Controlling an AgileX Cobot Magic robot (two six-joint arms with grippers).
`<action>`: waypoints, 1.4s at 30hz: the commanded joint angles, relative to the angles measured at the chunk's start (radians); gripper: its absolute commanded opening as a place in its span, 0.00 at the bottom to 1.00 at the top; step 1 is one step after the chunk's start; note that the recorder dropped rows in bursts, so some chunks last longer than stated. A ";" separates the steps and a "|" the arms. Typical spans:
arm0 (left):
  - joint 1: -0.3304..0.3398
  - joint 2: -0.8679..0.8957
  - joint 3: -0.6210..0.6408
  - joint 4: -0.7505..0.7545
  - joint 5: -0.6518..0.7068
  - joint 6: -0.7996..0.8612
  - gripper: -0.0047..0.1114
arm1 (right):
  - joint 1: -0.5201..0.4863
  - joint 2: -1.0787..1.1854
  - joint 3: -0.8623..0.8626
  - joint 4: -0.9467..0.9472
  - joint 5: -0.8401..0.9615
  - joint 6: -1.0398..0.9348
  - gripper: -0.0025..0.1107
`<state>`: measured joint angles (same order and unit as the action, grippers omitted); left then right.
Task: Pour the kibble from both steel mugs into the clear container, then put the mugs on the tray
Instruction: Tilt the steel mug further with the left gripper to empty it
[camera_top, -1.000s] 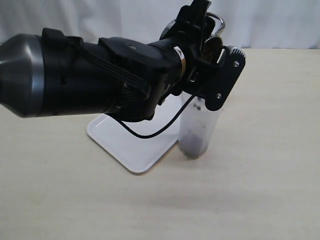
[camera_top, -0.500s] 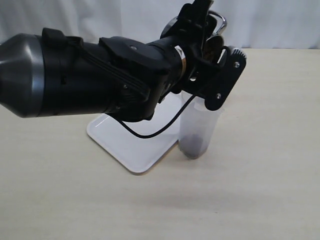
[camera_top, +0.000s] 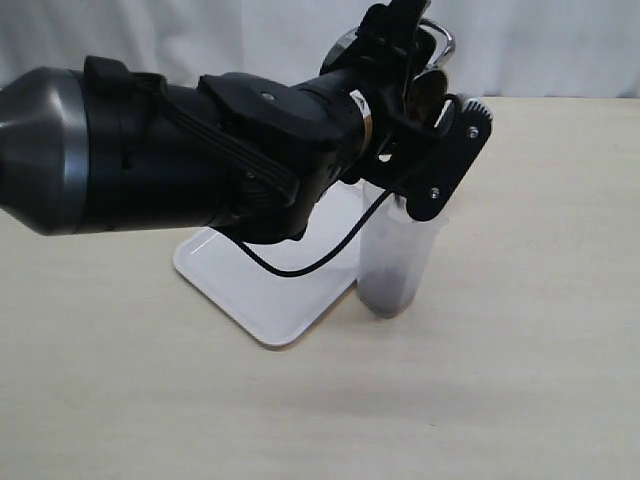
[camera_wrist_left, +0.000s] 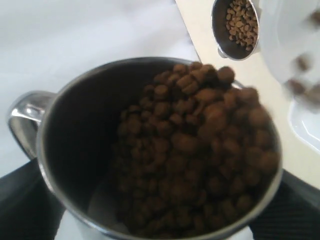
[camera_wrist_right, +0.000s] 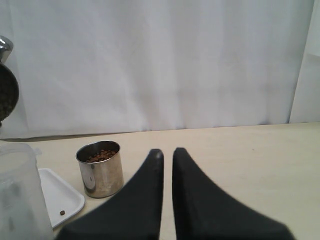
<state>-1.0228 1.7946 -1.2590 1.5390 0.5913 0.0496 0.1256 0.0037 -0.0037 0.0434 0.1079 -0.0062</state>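
My left gripper (camera_top: 418, 85) is shut on a steel mug (camera_wrist_left: 100, 150), held tipped above the clear container (camera_top: 398, 255). The mug is full of brown kibble (camera_wrist_left: 200, 150), and blurred pellets (camera_wrist_left: 300, 75) are spilling past its rim. A dark layer of kibble (camera_top: 385, 296) lies in the container's bottom. The second steel mug (camera_wrist_right: 100, 170), also holding kibble, stands upright on the table beside the white tray (camera_wrist_right: 57, 192). My right gripper (camera_wrist_right: 167, 152) hovers well above the table, shut and empty, to one side of that mug.
One stray pellet (camera_wrist_right: 62, 212) lies on the tray (camera_top: 265, 285). The left arm's bulk (camera_top: 170, 160) hides the tray's far part and the second mug in the exterior view. A white curtain (camera_wrist_right: 160, 60) backs the beige table (camera_top: 520, 380).
The left gripper has tipped the mug very slightly further over the container. The right gripper has not moved.
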 joint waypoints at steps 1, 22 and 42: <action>-0.001 -0.007 -0.012 0.021 0.020 0.007 0.04 | -0.006 -0.004 0.004 0.005 0.001 -0.003 0.07; -0.003 -0.007 -0.012 0.048 0.034 0.035 0.04 | -0.006 -0.004 0.004 0.005 0.001 -0.003 0.07; -0.049 -0.007 -0.012 0.083 0.072 0.035 0.04 | -0.006 -0.004 0.004 0.005 0.001 -0.003 0.07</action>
<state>-1.0701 1.7946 -1.2590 1.6126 0.6485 0.0832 0.1256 0.0037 -0.0037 0.0434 0.1079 -0.0062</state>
